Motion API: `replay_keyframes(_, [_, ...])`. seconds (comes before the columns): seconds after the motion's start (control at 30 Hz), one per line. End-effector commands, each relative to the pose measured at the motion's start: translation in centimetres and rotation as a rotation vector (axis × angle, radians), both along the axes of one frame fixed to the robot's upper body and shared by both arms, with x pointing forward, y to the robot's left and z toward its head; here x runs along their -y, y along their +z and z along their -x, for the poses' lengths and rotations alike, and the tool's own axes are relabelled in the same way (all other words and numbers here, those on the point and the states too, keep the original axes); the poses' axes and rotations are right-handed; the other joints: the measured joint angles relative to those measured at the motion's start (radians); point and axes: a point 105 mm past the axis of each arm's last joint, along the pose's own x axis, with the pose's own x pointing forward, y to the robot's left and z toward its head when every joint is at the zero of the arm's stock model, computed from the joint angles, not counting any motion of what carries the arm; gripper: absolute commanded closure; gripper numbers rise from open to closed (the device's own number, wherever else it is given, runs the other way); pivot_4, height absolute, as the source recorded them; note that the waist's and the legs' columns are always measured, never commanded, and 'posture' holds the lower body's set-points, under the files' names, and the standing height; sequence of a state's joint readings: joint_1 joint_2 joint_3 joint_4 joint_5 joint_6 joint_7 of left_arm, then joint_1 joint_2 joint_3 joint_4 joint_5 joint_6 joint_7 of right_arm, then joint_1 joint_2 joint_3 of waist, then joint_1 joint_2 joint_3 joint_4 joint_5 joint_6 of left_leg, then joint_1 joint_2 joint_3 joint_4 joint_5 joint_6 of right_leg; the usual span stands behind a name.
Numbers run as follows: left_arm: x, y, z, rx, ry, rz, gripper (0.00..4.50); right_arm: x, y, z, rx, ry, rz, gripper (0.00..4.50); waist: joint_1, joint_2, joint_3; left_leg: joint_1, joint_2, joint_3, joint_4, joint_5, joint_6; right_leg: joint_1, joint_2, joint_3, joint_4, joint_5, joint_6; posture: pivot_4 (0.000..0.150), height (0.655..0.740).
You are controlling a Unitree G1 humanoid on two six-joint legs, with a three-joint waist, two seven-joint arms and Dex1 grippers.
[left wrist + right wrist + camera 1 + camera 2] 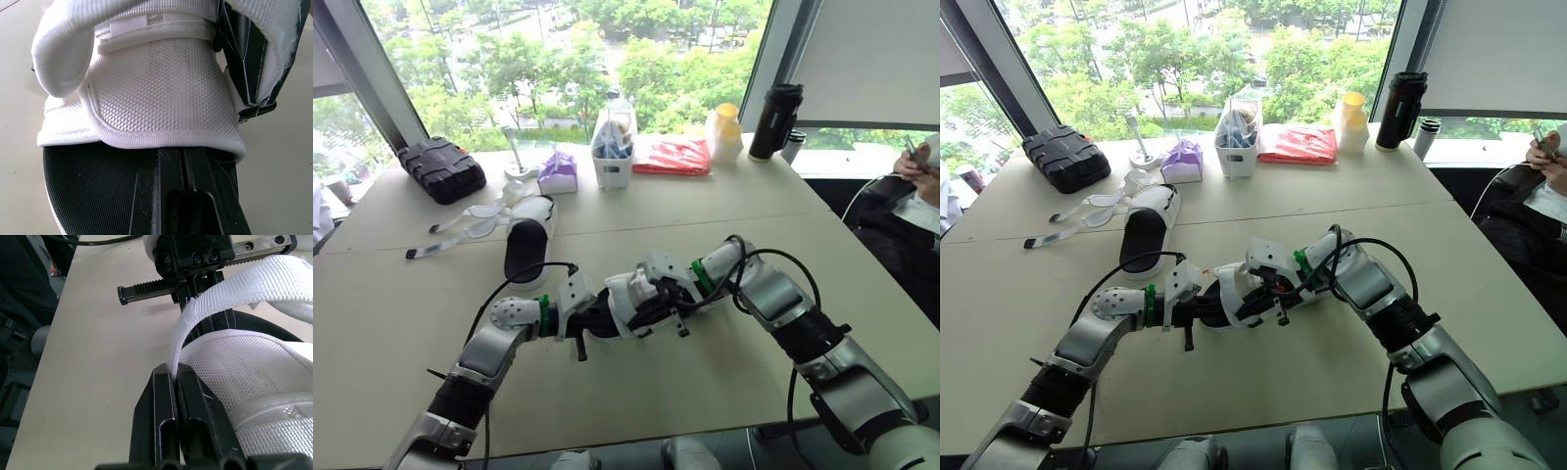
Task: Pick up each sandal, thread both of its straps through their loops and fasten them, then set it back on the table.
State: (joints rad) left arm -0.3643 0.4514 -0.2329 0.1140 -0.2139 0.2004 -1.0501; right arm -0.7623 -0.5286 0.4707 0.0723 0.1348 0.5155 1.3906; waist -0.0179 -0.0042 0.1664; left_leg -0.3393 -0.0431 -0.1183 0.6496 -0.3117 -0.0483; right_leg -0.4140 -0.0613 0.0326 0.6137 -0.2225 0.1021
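A white sandal with a black footbed rests on the table's middle, between both grippers. My left gripper is shut inside it, over the footbed, under the white mesh upper. My right gripper is shut on a white webbing strap of this sandal, pinching it beside the upper. The second sandal lies flat on the table at the far left, its two straps loose and spread out to the left.
Along the window edge stand a black case, a purple tissue pack, a white bin, a red bag, a yellow-capped bottle and a black tumbler. A person sits at the right.
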Motion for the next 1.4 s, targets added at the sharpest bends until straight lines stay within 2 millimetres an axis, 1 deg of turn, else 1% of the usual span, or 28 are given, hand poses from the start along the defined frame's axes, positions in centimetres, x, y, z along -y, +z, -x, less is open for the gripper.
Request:
replay_keyframes(0.03, [-0.7,-1.8,0.2,-0.048,0.038,-0.05,4.5,0.7,-0.2,0.2,0.019,-0.015,0.034,3.11,0.0,0.0,0.0,0.0,0.0,0.0,0.0,0.0,0.0,0.0,0.0,0.0,0.0,0.0,0.0,0.15,0.74])
replay_keyframes(0.1, [-0.6,-1.8,0.3,-0.048,0.035,-0.048,4.5,1.1,1.1,0.0,0.037,-0.038,0.012,2.06,0.001,0.0,0.0,0.0,0.0,0.0,0.0,0.0,0.0,0.0,0.0,0.0,0.0,0.0,0.0,0.15,0.74])
replay_keyframes(0.17, [-0.5,-1.9,0.4,-0.049,0.035,-0.046,4.5,1.5,2.5,0.2,0.031,-0.054,-0.012,1.25,0.001,0.0,0.001,0.0,0.001,0.0,0.0,0.0,0.0,0.0,-0.001,0.0,0.0,0.0,0.0,0.15,0.74])
replay_keyframes(0.23, [-0.5,-1.9,0.5,-0.049,0.034,-0.045,4.5,1.9,3.2,0.5,0.027,-0.061,-0.018,0.29,0.001,0.0,0.001,-0.001,0.001,0.0,0.0,0.0,0.0,0.0,0.0,0.0,0.0,0.0,0.0,0.15,0.74])
replay_keyframes(0.27, [-0.5,-1.9,0.5,-0.051,0.033,-0.045,4.5,2.4,3.9,0.9,0.017,-0.071,-0.028,0.08,0.0,0.0,0.001,-0.001,0.001,0.0,0.0,0.0,0.0,0.0,0.0,0.0,0.0,0.0,0.0,0.15,0.74])
replay_keyframes(0.3, [-0.5,-2.0,0.5,-0.052,0.033,-0.046,4.5,3.2,4.6,1.5,-0.014,-0.082,-0.038,0.08,0.001,0.0,0.002,-0.001,0.001,0.0,0.0,0.0,0.0,0.0,0.0,0.0,0.0,0.0,0.0,0.15,0.74])
replay_keyframes(0.37, [-0.5,-2.0,0.6,-0.053,0.033,-0.047,4.5,4.1,5.4,2.7,-0.084,-0.098,-0.057,0.08,0.004,0.0,0.003,-0.002,0.001,0.0,0.0,0.0,0.0,-0.001,-0.001,0.0,-0.001,0.0,0.0,0.15,0.74])
replay_keyframes(0.47, [-0.7,-1.9,0.4,-0.051,0.043,-0.043,4.5,4.7,5.5,3.8,-0.176,-0.133,-0.08,0.08,0.005,-0.001,0.003,-0.002,0.001,0.0,-0.002,0.0,0.0,-0.002,-0.001,0.0,-0.002,0.0,0.0,0.15,0.74])
replay_keyframes(0.53, [-0.8,-1.9,0.3,-0.051,0.045,-0.045,4.5,4.9,5.0,4.0,-0.241,-0.181,-0.102,0.08,0.006,-0.001,0.004,-0.002,0.001,0.0,-0.002,0.0,0.0,-0.002,-0.001,0.0,-0.002,-0.001,0.001,0.15,0.74])
replay_keyframes(0.67, [-0.8,-1.9,0.2,-0.05,0.044,-0.046,4.5,5.1,2.7,3.9,-0.248,-0.239,-0.117,0.08,0.005,-0.002,0.004,-0.003,0.001,0.0,-0.001,0.0,0.0,-0.002,-0.001,0.0,-0.002,-0.001,0.001,0.15,0.74])
replay_keyframes(0.73, [-0.8,-1.9,0.2,-0.051,0.042,-0.046,4.5,4.7,1.3,3.7,-0.238,-0.272,-0.126,0.08,0.005,-0.002,0.005,-0.003,0.001,0.001,-0.001,0.0,0.0,-0.002,-0.001,0.0,-0.002,-0.001,0.002,0.15,0.74])
replay_keyframes(0.8, [-0.8,-1.9,0.3,-0.053,0.038,-0.048,4.5,3.7,0.0,2.6,-0.172,-0.345,-0.175,0.08,0.004,-0.003,0.005,-0.003,0.001,0.0,-0.002,0.0,0.0,-0.002,-0.001,0.0,-0.002,-0.001,0.002,0.15,0.74])
replay_keyframes(0.87, [-0.8,-1.9,0.3,-0.053,0.038,-0.048,4.5,3.1,-0.6,2.8,-0.179,-0.363,-0.189,0.08,0.004,-0.002,0.005,-0.003,0.001,0.0,-0.002,0.0,0.0,-0.002,-0.001,0.0,-0.002,-0.001,0.002,0.15,0.74])
replay_keyframes(1.0, [-0.8,-1.9,0.3,-0.053,0.036,-0.049,4.5,2.6,-0.4,2.9,-0.177,-0.38,-0.236,0.08,0.001,-0.003,0.005,-0.002,0.001,0.0,-0.001,0.0,0.0,-0.001,0.0,0.0,-0.002,-0.001,0.002,0.15,0.74])
replay_keyframes(1.13, [-0.8,-2.0,0.3,-0.055,0.035,-0.051,4.5,2.0,-0.3,3.5,-0.211,-0.367,-0.254,0.08,0.0,-0.003,0.005,-0.001,0.002,0.0,-0.001,0.0,0.0,-0.001,0.001,0.0,-0.001,-0.001,0.001,0.15,0.74])
replay_keyframes(1.27, [-0.7,-1.9,0.3,-0.054,0.033,-0.051,4.5,1.6,-0.7,4.6,-0.256,-0.32,-0.227,0.08,0.0,-0.003,0.005,-0.001,0.003,0.0,-0.001,0.0,0.0,-0.001,0.001,0.0,-0.001,-0.002,0.001,0.15,0.74])
replay_keyframes(1.33, [-0.7,-1.9,0.3,-0.054,0.032,-0.051,4.5,1.8,-1.0,5.3,-0.291,-0.285,-0.189,0.08,0.001,-0.003,0.005,-0.001,0.003,0.0,-0.001,0.0,0.0,-0.001,0.001,0.0,-0.001,-0.002,0.001,0.15,0.74])
replay_keyframes(1.4, [-0.6,-1.9,0.3,-0.055,0.03,-0.051,4.5,2.0,-1.2,5.4,-0.306,-0.269,-0.168,0.08,0.002,-0.003,0.006,-0.001,0.003,0.0,-0.002,0.0,0.0,-0.001,0.001,0.0,-0.001,-0.001,0.001,0.15,0.74])
